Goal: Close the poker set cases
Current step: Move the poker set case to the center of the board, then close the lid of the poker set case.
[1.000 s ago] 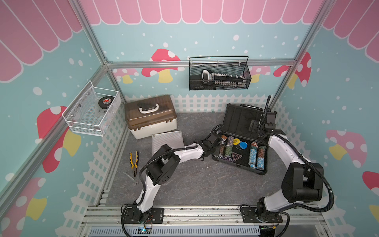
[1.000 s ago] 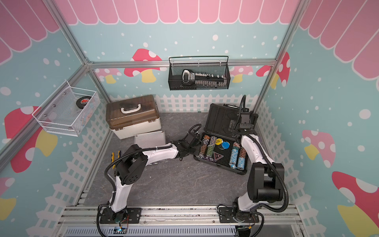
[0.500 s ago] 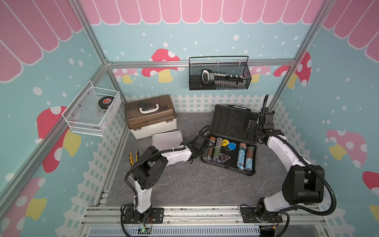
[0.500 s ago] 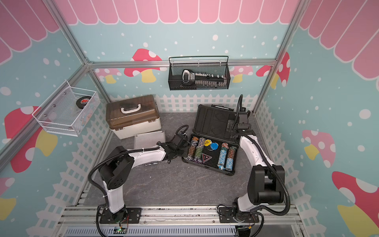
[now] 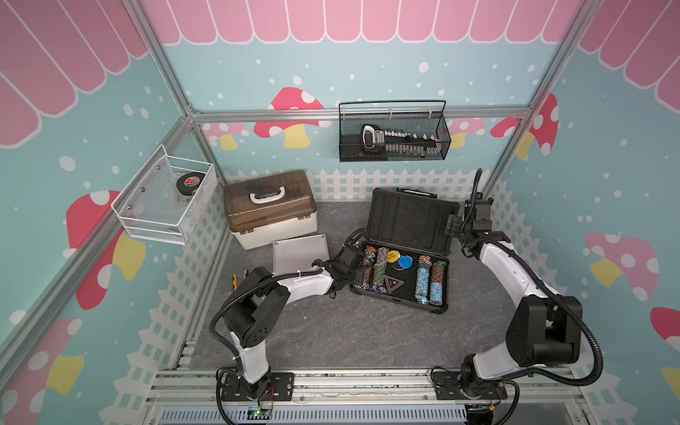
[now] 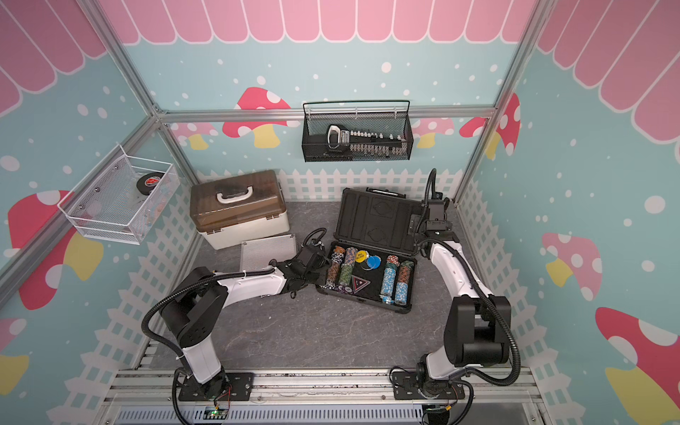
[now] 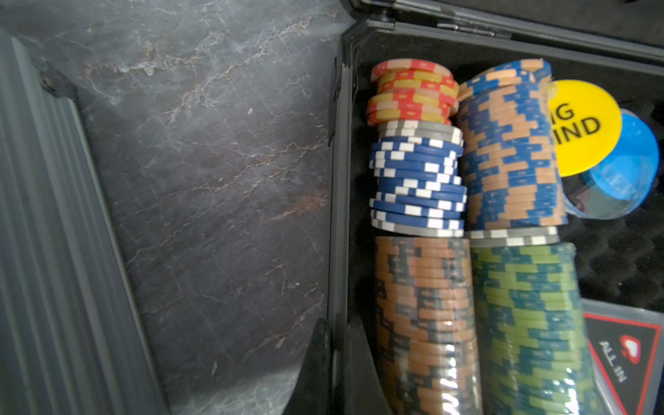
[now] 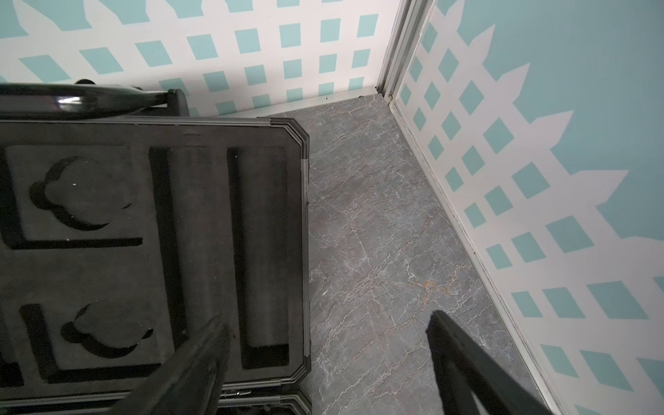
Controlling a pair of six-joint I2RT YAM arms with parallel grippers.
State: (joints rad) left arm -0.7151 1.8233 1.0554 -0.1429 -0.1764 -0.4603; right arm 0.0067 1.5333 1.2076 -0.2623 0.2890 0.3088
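Observation:
The larger dark poker case stands open in both top views, its foam-lined lid [image 5: 412, 220] [image 6: 375, 220] tilted back and its base [image 5: 397, 302] packed with rows of chips. My left gripper [image 5: 355, 257] [image 7: 336, 359] is shut on the base's left side wall [image 7: 339, 179], one finger outside it and one inside beside the chips. My right gripper [image 5: 454, 226] [image 8: 327, 323] is open, with the lid's right edge [image 8: 305, 251] between its spread fingers. The small silver ribbed case [image 5: 300, 252] [image 7: 43, 251] lies flat and closed, just left of the dark case.
A cream box with a brown lid [image 5: 270, 209] stands behind the silver case. Yellow-handled pliers [image 5: 239, 277] lie by the left fence. The back right corner of the fence wall [image 8: 391, 100] is close to my right gripper. Two wire baskets [image 5: 165, 202] [image 5: 393, 136] hang on the walls.
The dark case has slid left across the floor towards the silver case, held by my left gripper. My right gripper has barely moved and stays open.

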